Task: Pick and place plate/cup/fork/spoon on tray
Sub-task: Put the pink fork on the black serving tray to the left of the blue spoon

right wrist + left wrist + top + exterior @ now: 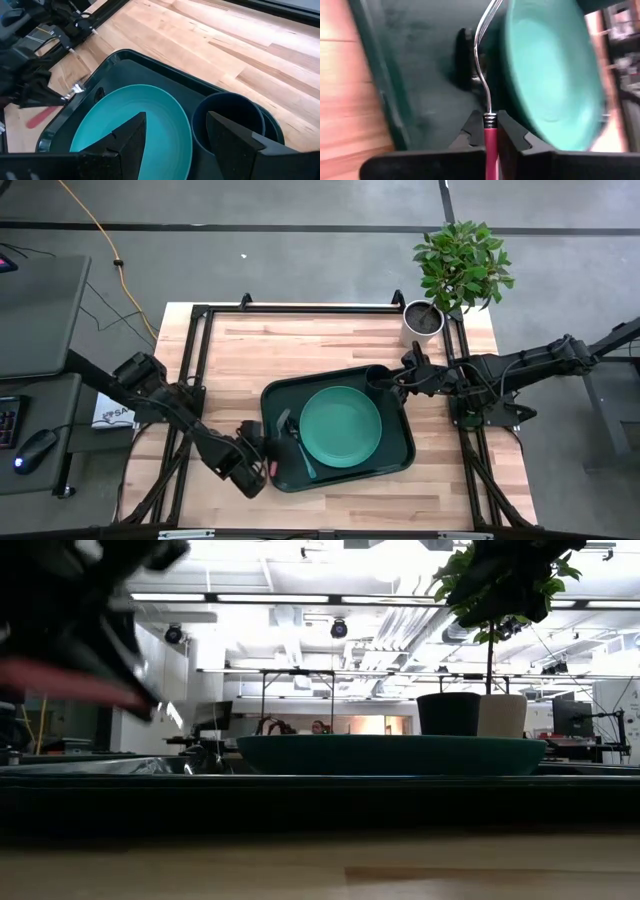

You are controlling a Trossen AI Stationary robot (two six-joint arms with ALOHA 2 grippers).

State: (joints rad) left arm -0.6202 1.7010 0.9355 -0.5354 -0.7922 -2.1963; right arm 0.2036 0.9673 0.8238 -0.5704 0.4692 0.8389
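The dark green tray (pixel 400 463) lies at mid table. The teal plate (pixel 340 425) rests flat on it, and the dark cup (pixel 378 376) stands upright in its far right corner. The blue-handled spoon (pixel 305 458) lies on the tray floor by the plate's left rim. My left gripper (pixel 266 456) is at the tray's near left rim, shut on the pink-handled fork (pixel 490 142). My right gripper (pixel 175 132) is open at the tray's far right corner, just right of the cup (pixel 227 117), touching nothing. My left gripper pinches the fork's pink handle (pixel 490 150) between its two fingers, right behind the metal neck. The fingers lie along the fork and come from the table's near left. The neck and tines (pixel 487 30) reach out over the tray floor beside the plate (pixel 555 75), lifted clear.
A white plant pot (pixel 423 318) with a leafy plant (pixel 462 262) stands at the table's far right corner, close behind my right arm. Black frame rails run along the table's left and right sides. Bare wood lies beyond the tray's far rim.
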